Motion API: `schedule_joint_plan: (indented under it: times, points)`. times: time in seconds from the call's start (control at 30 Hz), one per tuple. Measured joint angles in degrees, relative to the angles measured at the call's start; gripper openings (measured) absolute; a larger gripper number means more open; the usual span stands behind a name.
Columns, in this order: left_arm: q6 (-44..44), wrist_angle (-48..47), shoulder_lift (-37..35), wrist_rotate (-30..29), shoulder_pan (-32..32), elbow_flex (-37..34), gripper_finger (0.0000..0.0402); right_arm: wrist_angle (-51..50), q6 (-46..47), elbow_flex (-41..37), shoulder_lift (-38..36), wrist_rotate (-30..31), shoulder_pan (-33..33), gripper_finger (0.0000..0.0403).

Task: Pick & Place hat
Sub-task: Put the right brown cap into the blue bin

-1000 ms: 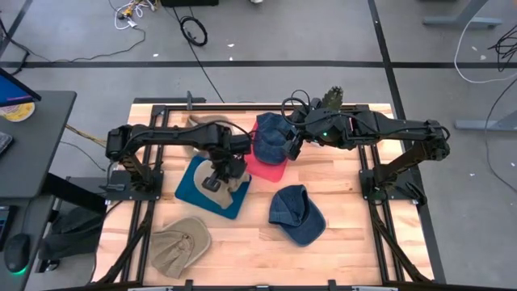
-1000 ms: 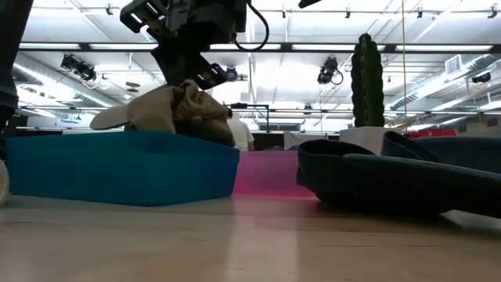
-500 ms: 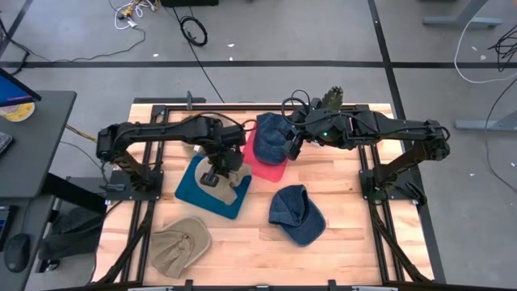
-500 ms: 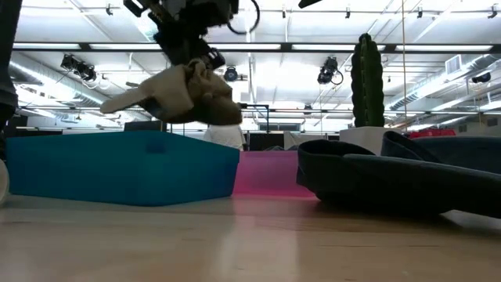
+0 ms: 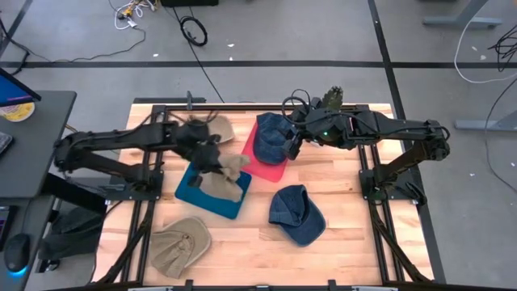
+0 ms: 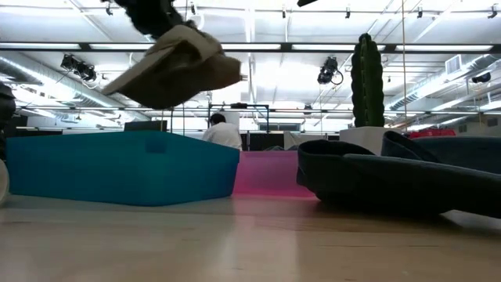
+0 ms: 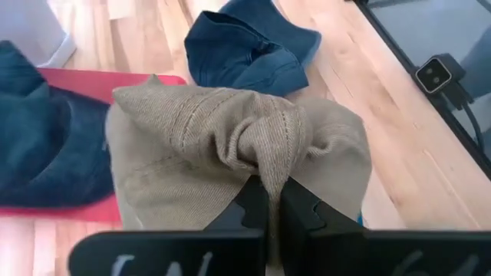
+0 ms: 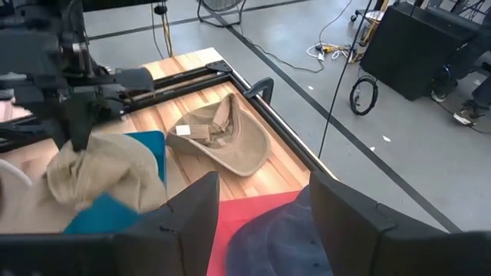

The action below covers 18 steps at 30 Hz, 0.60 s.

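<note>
Your left gripper (image 7: 270, 201) has its fingers pinched narrow on a fold of the tan hat (image 7: 230, 149), and the low view shows that hat (image 6: 176, 66) hanging clear above the rim of the blue bin (image 6: 125, 166), so the pick looks complete and the place is what remains. From overhead the hat (image 5: 230, 167) sits over the bin (image 5: 198, 194) near the edge that faces the red bin (image 5: 271, 168); I cannot tell which spot you intend as the destination. The right gripper (image 5: 291, 144) waits over the red bin with its fingers half open, holding nothing; a dark denim hat (image 5: 271, 133) lies in that bin beneath it. The held hat is soft woven twill, visibly ribbed at the seams, crumpled into a knot where the fingers bite, and it droops limp rather than keeping its crown shape. Both bins are rigid with straight walls. Another denim cap (image 5: 296, 212) lies on the light wooden table (image 5: 355, 250), a second tan hat (image 5: 179, 244) at the near left, a third (image 5: 212, 128) by the far edge.
</note>
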Motion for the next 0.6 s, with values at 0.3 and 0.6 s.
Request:
schedule_joint_plan:
  times: [0.3,0.6]
  points:
    - [2.8,0.3,-4.9,-0.3,-0.4,-10.5,0.0008,1.9,-0.2,0.0,0.0,0.1,0.0,0.0205]
    - [8.1,1.7,1.2,-0.4,-3.3,-10.9,0.0008,2.2,0.0,0.0,0.0,0.1,0.0,0.0205]
